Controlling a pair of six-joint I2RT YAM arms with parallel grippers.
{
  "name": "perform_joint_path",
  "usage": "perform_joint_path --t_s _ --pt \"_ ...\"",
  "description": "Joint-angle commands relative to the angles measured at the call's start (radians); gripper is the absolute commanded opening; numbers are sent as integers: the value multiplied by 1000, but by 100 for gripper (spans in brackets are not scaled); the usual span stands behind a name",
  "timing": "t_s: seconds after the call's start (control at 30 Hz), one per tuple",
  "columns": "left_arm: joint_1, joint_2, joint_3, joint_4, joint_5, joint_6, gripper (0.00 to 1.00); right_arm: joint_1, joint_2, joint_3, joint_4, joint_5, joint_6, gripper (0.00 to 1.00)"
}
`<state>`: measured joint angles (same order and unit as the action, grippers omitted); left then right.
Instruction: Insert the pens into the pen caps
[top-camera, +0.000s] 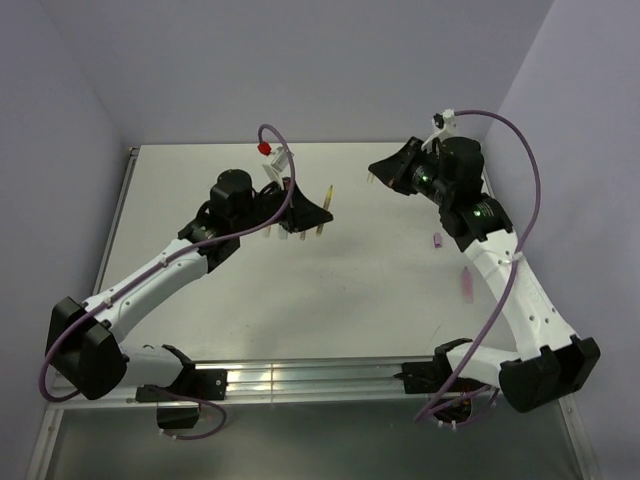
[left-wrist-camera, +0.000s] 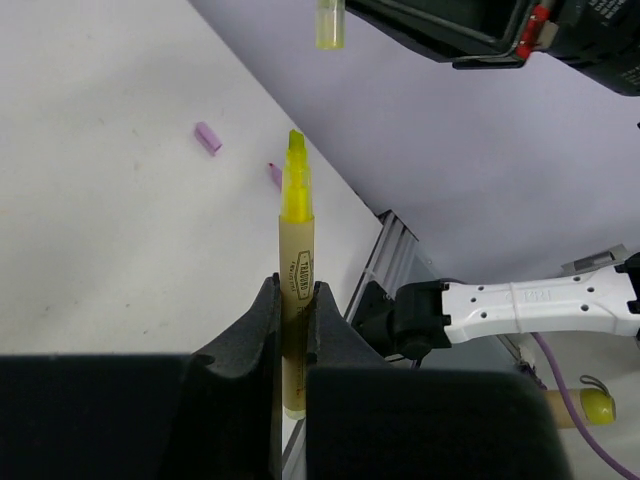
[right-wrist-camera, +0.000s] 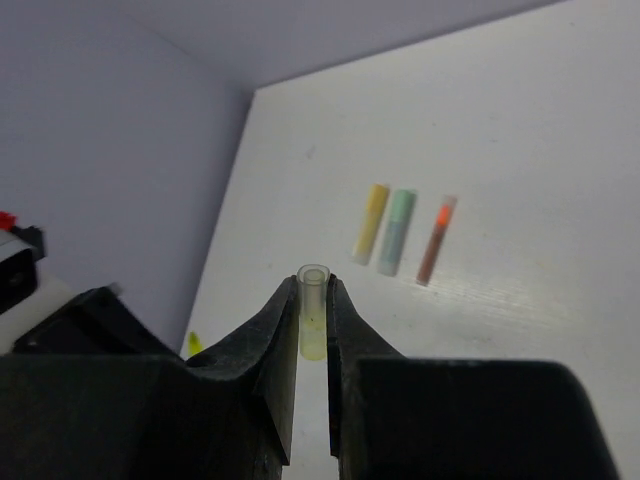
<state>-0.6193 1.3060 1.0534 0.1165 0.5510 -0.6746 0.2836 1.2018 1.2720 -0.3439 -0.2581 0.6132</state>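
Observation:
My left gripper (left-wrist-camera: 293, 290) is shut on a yellow pen (left-wrist-camera: 296, 230), its bare tip pointing away from the jaws. In the top view this gripper (top-camera: 318, 210) hovers mid-table with the pen (top-camera: 329, 193) held crosswise, its tip toward the back wall. My right gripper (right-wrist-camera: 313, 285) is shut on a clear yellowish pen cap (right-wrist-camera: 313, 310), open end outward. Seen from above, it (top-camera: 380, 172) faces the left gripper across a small gap. Three pens lie side by side on the table: yellow-orange (right-wrist-camera: 372, 223), mint-teal (right-wrist-camera: 396, 232), orange-red (right-wrist-camera: 436, 240).
A purple cap (top-camera: 437, 241) lies on the table beside the right arm, and a pale pink piece (top-camera: 466, 283) lies nearer its base. The purple back wall is close behind both grippers. A metal rail (top-camera: 300, 380) runs along the near edge.

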Motion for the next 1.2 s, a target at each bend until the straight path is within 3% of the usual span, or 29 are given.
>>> perform_joint_path --t_s 0.0,0.33,1.17 --pt "-37 30 77 75 -48 13 0 11 -68 -26 112 -66 103 0" --pt "-77 68 -4 196 -31 1 0 89 -85 -125 244 -58 122 0" --pt "-103 79 10 130 -48 50 1 103 -76 -145 260 -56 122 0"
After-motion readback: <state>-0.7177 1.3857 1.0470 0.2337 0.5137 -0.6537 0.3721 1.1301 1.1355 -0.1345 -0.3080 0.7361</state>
